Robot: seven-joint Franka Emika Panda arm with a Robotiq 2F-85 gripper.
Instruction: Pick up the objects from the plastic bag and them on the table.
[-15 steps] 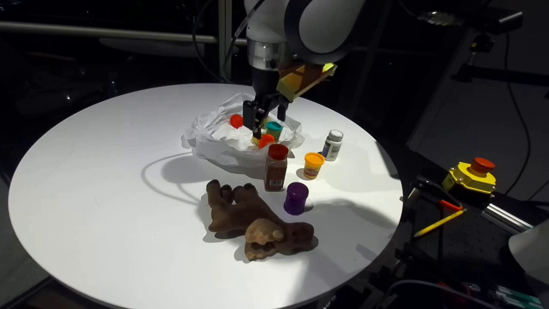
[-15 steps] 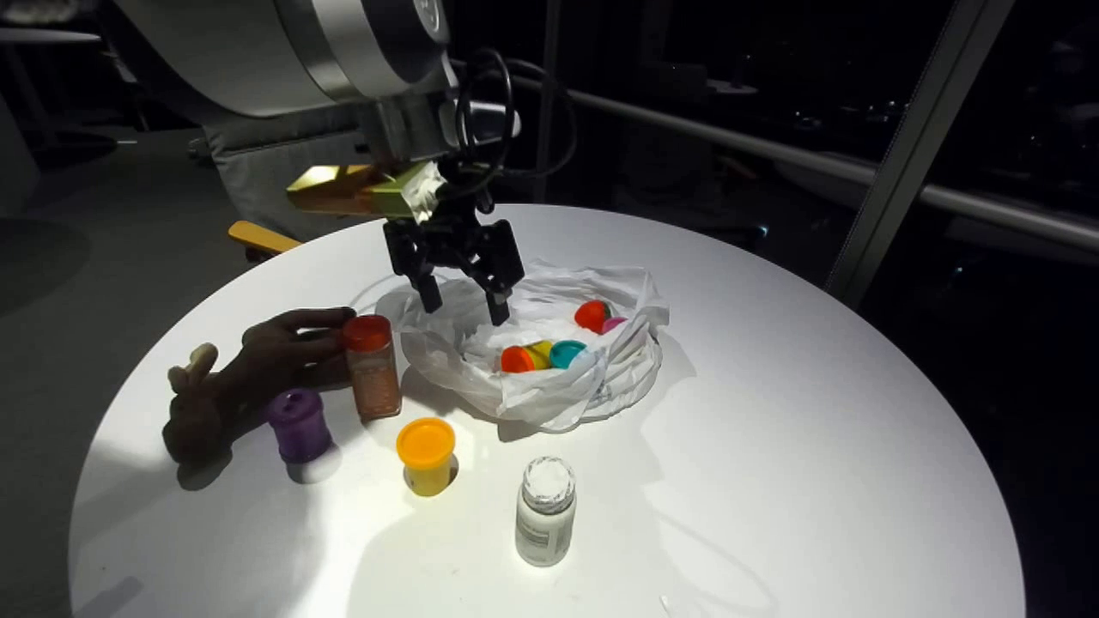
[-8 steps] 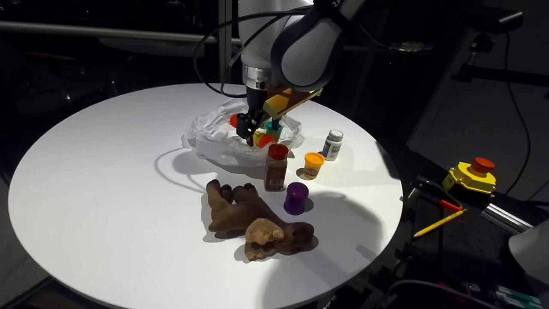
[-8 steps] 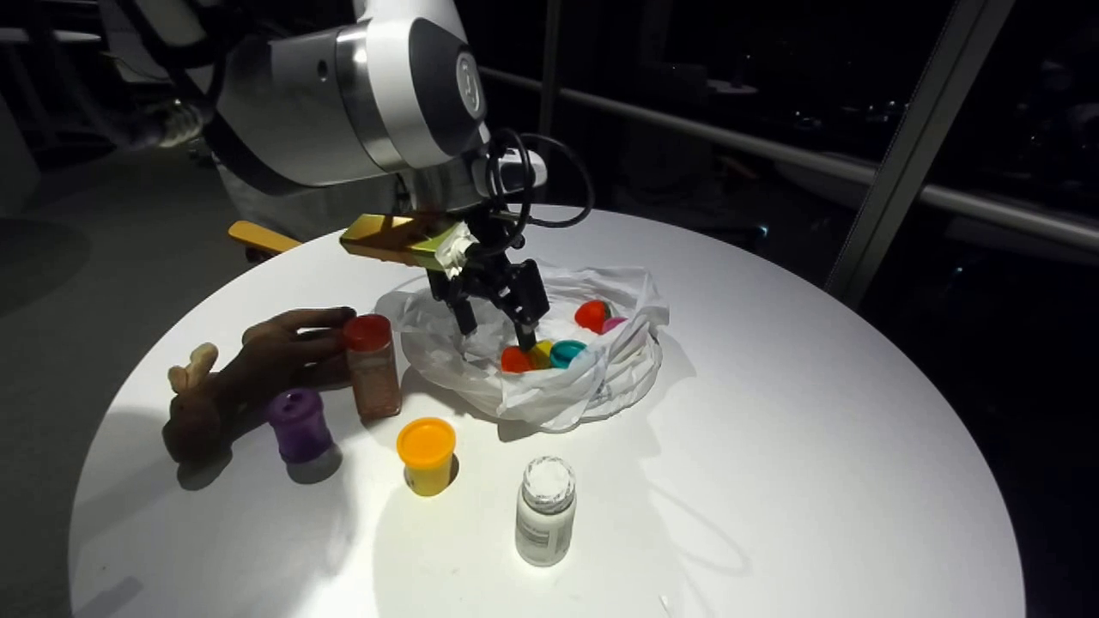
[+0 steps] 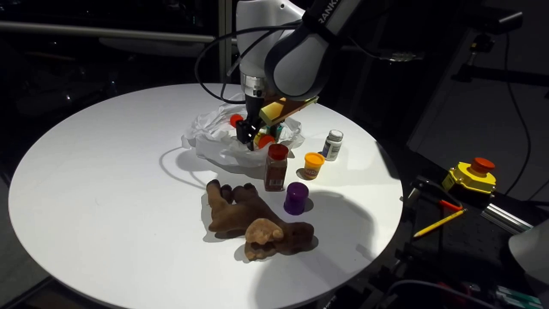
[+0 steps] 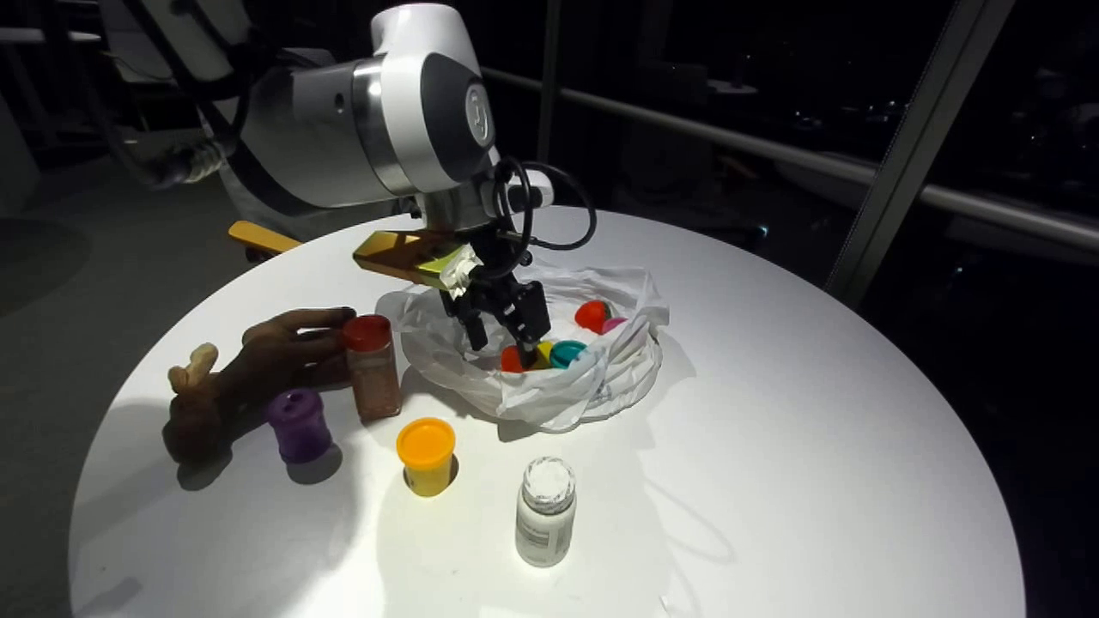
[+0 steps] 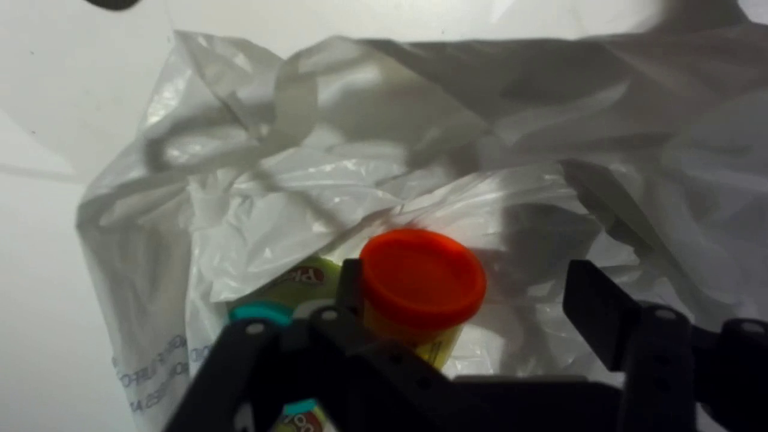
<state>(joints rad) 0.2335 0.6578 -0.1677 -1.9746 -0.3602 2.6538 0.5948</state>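
Inside the plastic bag [image 6: 558, 403], which rests on the white round table [image 6: 824, 446] with its mouth spread wide, the gripper [image 7: 471, 294] is observed with its fingers [image 7: 600, 315] apart. In the wrist view a red-lidded tub [image 7: 423, 282] with a yellow body is seen between them, within the bag, right beside one finger and clear of the other; contact with the nearer finger cannot be confirmed. Also recorded within the bag: a teal-lidded tub [image 6: 567, 353] near the red-lidded tub, and, by the bag's wall, a red piece [image 6: 591, 316] with a pink piece [image 6: 613, 324] next to it, the latter partly hidden by the film. Outside the bag, on the table, the following are noted. A red-capped bottle [image 5: 275, 171], red-brown in colour, stands upright just beside the bag. A brown plush toy [image 5: 240, 216] lies on its side near the bag, feet towards it, head away. A purple cup [image 5: 296, 199] stands farther from the bag than that bottle. An orange-lidded tub [image 5: 313, 163] and a white bottle [image 6: 545, 519] stand upright near the bag, apart from it.
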